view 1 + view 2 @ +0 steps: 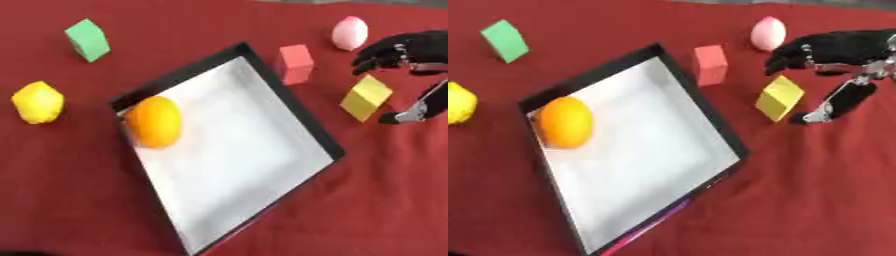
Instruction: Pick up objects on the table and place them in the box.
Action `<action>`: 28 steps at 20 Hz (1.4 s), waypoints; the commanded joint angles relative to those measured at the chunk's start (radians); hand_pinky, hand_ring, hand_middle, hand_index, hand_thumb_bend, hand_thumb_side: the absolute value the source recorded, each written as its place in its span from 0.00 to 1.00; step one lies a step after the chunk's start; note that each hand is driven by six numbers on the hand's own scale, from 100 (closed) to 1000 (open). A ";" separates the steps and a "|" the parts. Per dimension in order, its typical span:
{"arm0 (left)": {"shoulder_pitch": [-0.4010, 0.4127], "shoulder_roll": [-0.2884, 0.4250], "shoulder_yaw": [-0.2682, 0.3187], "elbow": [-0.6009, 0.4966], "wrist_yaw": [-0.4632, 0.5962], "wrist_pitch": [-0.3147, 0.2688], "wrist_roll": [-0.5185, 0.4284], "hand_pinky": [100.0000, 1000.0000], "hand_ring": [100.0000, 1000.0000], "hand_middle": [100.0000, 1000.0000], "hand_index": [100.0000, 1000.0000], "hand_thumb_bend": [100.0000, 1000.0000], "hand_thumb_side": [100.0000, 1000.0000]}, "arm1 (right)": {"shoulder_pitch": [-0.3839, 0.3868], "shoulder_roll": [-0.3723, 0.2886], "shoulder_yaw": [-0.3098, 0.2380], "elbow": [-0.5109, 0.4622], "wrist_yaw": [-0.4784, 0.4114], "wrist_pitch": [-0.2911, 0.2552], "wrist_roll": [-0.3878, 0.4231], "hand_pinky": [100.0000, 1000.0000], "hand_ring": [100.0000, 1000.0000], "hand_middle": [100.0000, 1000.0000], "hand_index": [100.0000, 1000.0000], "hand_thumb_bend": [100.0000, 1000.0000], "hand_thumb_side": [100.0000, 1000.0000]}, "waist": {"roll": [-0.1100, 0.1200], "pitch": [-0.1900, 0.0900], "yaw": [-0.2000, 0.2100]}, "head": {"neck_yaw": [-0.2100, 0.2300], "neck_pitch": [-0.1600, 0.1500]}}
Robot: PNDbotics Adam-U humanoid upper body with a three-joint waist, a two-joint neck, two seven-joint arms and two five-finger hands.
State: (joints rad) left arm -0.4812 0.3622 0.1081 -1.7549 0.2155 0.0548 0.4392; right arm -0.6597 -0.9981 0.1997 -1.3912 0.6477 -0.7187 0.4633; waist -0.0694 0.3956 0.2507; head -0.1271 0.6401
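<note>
right hand (833,55): fingers and thumb spread apart, holding nothing | hovers just beside yellow cube (780,98) | orange (564,122) in box (710,112)

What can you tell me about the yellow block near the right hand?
The yellow block is a small cube with matte, flat faces, brighter on top and duller on its side. It sits tilted on the red cloth, outside the box, right of the red block and below the pink egg. The right hand is spread around it, fingers above and thumb to its right, not touching it as far as I can see.
</note>
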 commanded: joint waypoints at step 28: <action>-0.031 0.031 -0.001 -0.016 0.008 0.004 -0.006 0.61 0.82 0.69 0.75 0.20 0.66 | -0.006 -0.026 -0.047 0.039 -0.011 -0.184 0.083 0.93 0.90 0.80 0.85 0.36 0.51 | -0.005 0.004 0.019 | -0.013 -0.023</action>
State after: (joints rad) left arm -0.5003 0.3625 0.1066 -1.7549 0.2195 0.0589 0.4351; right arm -0.6514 -0.9980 0.1725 -1.3533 0.6310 -0.7668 0.4152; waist -0.0767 0.4170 0.2684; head -0.1354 0.6303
